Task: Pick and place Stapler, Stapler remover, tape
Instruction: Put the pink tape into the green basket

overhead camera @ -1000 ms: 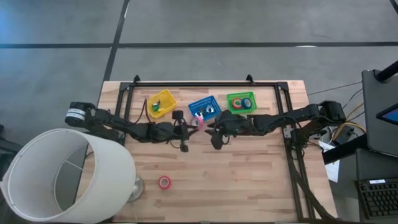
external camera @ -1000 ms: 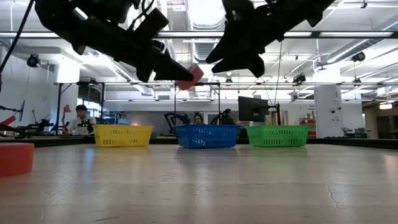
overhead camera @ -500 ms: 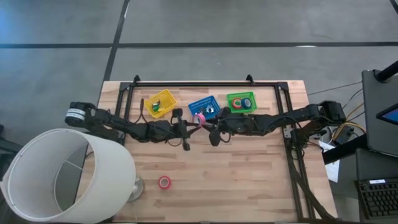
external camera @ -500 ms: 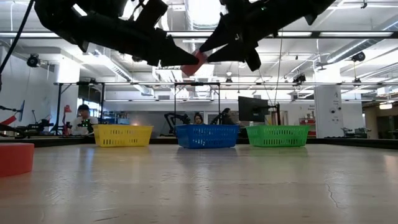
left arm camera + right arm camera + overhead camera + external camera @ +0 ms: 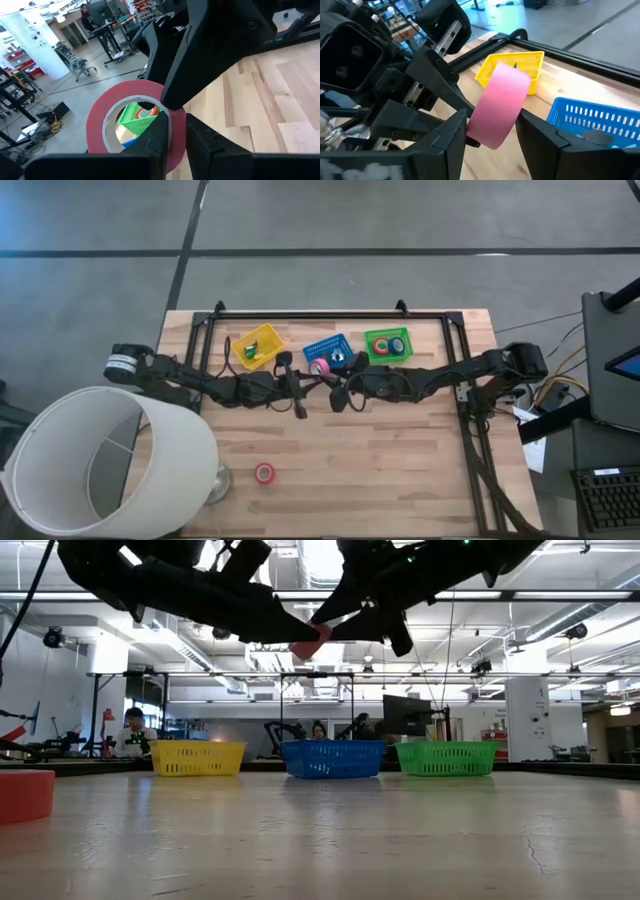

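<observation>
A pink-red tape roll [image 5: 320, 367] [image 5: 310, 640] is held in the air just in front of the blue basket [image 5: 328, 352]. My left gripper [image 5: 312, 372] [image 5: 175, 127] reaches it from the table's left and is shut on it. My right gripper [image 5: 335, 382] [image 5: 492, 120] meets it from the right, with a finger at each flat side of the roll [image 5: 500, 105]. A second red roll [image 5: 264, 473] [image 5: 25, 795] lies flat on the near part of the table. More rolls lie in the green basket [image 5: 387, 344]. My left gripper grips the roll's wall [image 5: 177, 137], one finger inside the hollow centre and one outside. It comes in about level from the table's left, and the roll is lifted clear of the table. My right gripper pinches the same roll across its width, its fingers [image 5: 455, 135] against the flat sides [image 5: 514, 119]. It approaches from the table's right, opposite my left fingers.
Yellow [image 5: 258, 345], blue and green baskets stand in a row along the far side, inside a black frame rail [image 5: 300, 313]. A large white cylinder shade [image 5: 110, 460] covers the near left corner. Bare wood lies across the middle and near right.
My right gripper has moved toward the table's left and closed in on the roll held by my left gripper. My left gripper has risen a little with the roll and tipped it. The roll on the table has stayed put.
</observation>
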### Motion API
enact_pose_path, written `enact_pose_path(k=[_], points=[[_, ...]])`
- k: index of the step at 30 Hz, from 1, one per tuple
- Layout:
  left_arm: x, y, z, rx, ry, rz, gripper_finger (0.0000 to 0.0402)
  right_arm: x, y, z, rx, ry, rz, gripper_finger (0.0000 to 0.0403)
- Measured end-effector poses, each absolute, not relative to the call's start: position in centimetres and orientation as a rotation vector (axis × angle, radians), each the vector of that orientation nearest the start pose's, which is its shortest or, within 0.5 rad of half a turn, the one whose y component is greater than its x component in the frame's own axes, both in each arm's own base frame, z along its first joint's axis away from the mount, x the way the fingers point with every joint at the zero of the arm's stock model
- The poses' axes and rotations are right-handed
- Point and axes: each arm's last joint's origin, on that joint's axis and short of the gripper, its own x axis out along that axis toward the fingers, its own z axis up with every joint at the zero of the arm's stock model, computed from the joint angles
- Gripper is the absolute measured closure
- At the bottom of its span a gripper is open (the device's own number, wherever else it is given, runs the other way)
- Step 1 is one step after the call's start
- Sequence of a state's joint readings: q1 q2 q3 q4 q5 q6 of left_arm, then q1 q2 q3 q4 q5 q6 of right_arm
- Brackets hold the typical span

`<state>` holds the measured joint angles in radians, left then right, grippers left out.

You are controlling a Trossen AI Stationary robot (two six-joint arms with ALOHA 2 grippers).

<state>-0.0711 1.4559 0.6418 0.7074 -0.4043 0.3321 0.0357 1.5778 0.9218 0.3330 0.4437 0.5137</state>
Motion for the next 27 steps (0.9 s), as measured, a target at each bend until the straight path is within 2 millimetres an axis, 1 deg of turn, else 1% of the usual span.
enact_pose_path(k=[7,13,22,27], points=[[29.55,-0.95,21.80,0.354,0.167,0.314,0.0352,34.56,-0.10,22.98,0.420,0.199,-0.499,0.0242],[29.52,-0.93,21.74,0.283,0.159,0.328,0.0342,34.62,-0.14,22.97,0.382,0.206,-0.495,0.0246],[29.50,-0.97,21.57,0.228,0.166,0.323,0.0325,34.60,-0.13,22.91,0.366,0.217,-0.493,0.0282],[29.48,-0.98,21.42,0.216,0.179,0.323,0.0318,34.57,-0.18,22.82,0.363,0.227,-0.498,0.0288]])
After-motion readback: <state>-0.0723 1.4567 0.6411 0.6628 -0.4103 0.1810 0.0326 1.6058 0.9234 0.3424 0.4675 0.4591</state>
